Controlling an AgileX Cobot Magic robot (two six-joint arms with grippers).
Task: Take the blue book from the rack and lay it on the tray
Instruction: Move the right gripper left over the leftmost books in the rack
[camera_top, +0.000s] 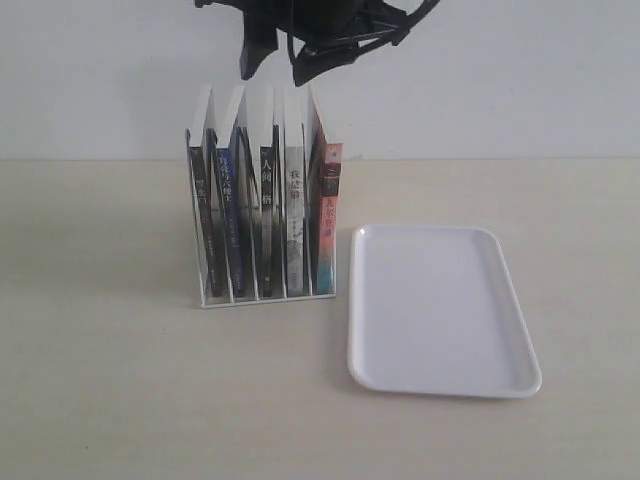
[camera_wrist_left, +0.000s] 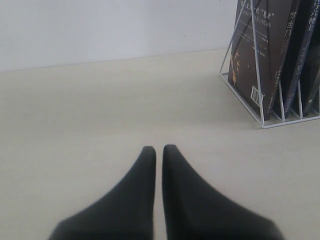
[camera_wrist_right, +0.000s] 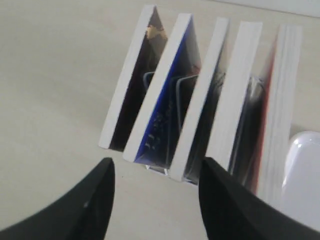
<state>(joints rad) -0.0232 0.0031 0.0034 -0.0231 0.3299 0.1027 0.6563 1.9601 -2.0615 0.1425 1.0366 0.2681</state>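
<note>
The white wire rack (camera_top: 262, 296) holds several upright books. Second from the left stands the blue book (camera_top: 232, 225), its blue cover also showing from above in the right wrist view (camera_wrist_right: 167, 112). My right gripper (camera_top: 280, 62) hangs open just above the tops of the books, nothing between its fingers (camera_wrist_right: 157, 167). To the right of the rack, the white tray (camera_top: 440, 310) lies flat on the table. My left gripper (camera_wrist_left: 159, 150) is shut and empty, low over the bare table and well apart from the rack (camera_wrist_left: 260, 107). It is out of the exterior view.
A black-spined book (camera_top: 267, 215), a white-spined book (camera_top: 295, 230) and a pink-and-teal one (camera_top: 328, 215) stand to the right of the blue book. Another dark book (camera_top: 203, 215) stands at its left. A white wall rises behind the table.
</note>
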